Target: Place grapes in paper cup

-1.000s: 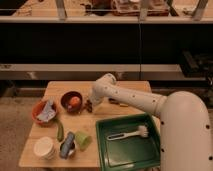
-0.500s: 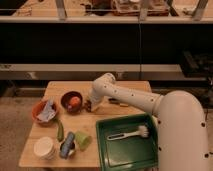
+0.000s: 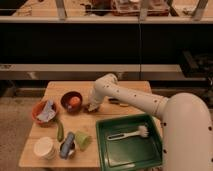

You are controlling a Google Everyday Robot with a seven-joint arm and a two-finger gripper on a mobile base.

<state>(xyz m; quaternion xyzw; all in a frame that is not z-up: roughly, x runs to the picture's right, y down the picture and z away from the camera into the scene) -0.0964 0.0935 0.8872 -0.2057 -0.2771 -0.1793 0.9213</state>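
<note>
Tabletop [image 3: 56, 90] of light wood, seen from above and in front, w/ dark shelving behind. Far L: orange bowl [image 3: 37, 116] holding a crumpled grey-blue item [image 3: 47, 111]. Front L corner: paper cup [image 3: 44, 147], cream-white, upright, standing alone. Just R of it, a slim green veg [image 3: 60, 131] lying lengthwise, then a blue-and-silver item [image 3: 67, 145] too blurred to identify. Above these, a dark bowl [image 3: 66, 98] w/ an orange round fruit [image 3: 74, 101] inside. Pale green cup [image 3: 83, 139] lies tipped beside the blue item. Center: grapes [image 3: 88, 108], a small dark lump on the tabletop just R of the dark bowl, well apart from the paper cup. Gripper [image 3: 93, 105] is low, right at the grapes; it's shut, can't tell if it's gripping. White arm [image 3: 131, 98] runs R from it. Front R: green tray [image 3: 136, 154] w/ a white brush [image 3: 129, 134]. Far R: robot's white body [image 3: 189, 131].
</note>
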